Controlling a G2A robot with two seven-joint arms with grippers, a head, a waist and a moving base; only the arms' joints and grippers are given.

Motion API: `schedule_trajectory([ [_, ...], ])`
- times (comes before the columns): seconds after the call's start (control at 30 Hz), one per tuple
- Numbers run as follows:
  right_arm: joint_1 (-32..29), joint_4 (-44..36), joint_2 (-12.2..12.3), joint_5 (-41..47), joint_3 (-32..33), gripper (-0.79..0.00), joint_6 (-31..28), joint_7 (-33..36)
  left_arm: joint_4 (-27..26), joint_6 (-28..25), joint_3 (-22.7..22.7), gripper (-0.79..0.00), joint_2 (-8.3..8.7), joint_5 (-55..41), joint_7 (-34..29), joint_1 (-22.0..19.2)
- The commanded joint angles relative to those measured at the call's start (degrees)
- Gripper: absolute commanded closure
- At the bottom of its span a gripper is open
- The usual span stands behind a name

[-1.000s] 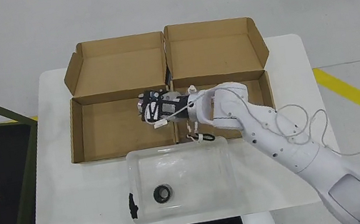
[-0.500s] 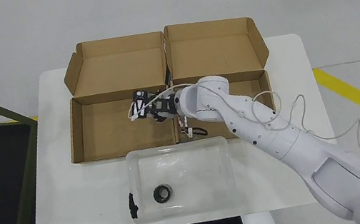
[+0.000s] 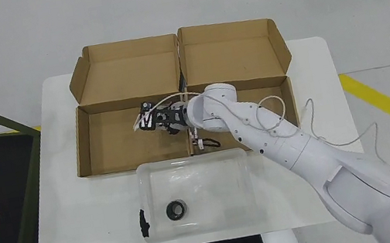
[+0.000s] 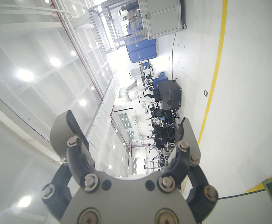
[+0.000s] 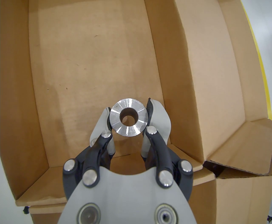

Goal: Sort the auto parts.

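**Right tool holds a metal ring over the left box**

The right tool (image 5: 128, 112) is clamped on a metal ring (image 5: 138, 124). Its two fingers (image 5: 158, 114) press against opposite sides of the ring's rim. The ring is bright and silvery with a round hole through its middle, and its flat face is turned toward the wrist camera.

In the top view the right arm stretches across the tabletop (image 3: 77, 213) from the robot's right side. It passes over the right cardboard box (image 3: 234, 55), and the right tool (image 3: 149, 120) sits above the left cardboard box (image 3: 116, 143). The ring is over the floor of that box, near the wall next to the right box. Whether it touches the cardboard cannot be told. The brown floor of the left box (image 5: 85, 63) lies bare behind the ring.

Both boxes stand side by side at the far part of the tabletop with their lids folded back.

A clear plastic bin (image 3: 190, 159) sits nearer the robot, just in front of the boxes. A dark ring-shaped part (image 3: 176, 210) lies on its bottom. A small black piece (image 3: 144, 225) sits at the bin's left edge.

The left tool (image 4: 127, 118) has its fingers spread wide apart with nothing between them. It points away from the tabletop toward the hall beyond.
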Motion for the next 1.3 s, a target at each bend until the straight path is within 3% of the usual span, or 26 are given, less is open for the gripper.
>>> schedule_trajectory([
  [0.0, 0.35, 0.71, -0.47, -0.29, -0.35, -0.132, 0.06, 0.4, 0.0, 0.0, 0.0, -0.785, 0.0, 0.0, 0.0, 0.0],
  [0.23, 1.33, 3.65, -2.18, -0.64, -1.09, -0.179, 0.05, 1.01, 0.0, 0.0, 0.0, -0.785, 0.0, 0.0, 0.0, 0.0],
  [0.57, 1.19, 3.96, -2.91, -2.38, -0.12, -0.431, 0.33, 0.28, 0.0, 0.0, 0.0, -0.785, 0.0, 0.0, 0.0, 0.0],
  [0.77, -0.72, -0.9, -1.85, -3.48, 2.26, -0.416, -0.53, -1.81, 0.0, 0.0, 0.0, -0.785, 0.0, 0.0, 0.0, 0.0],
  [1.17, -10.44, -20.48, 2.23, -5.63, 10.19, -0.391, -3.39, -6.07, 0.0, 0.0, 0.0, -0.785, 0.0, 0.0, 0.0, 0.0],
  [1.27, -13.97, -25.56, 3.35, -6.27, 11.98, -0.431, -4.95, -5.89, 0.0, 0.0, 0.0, -0.785, 0.0, 0.0, 0.0, 0.0],
])
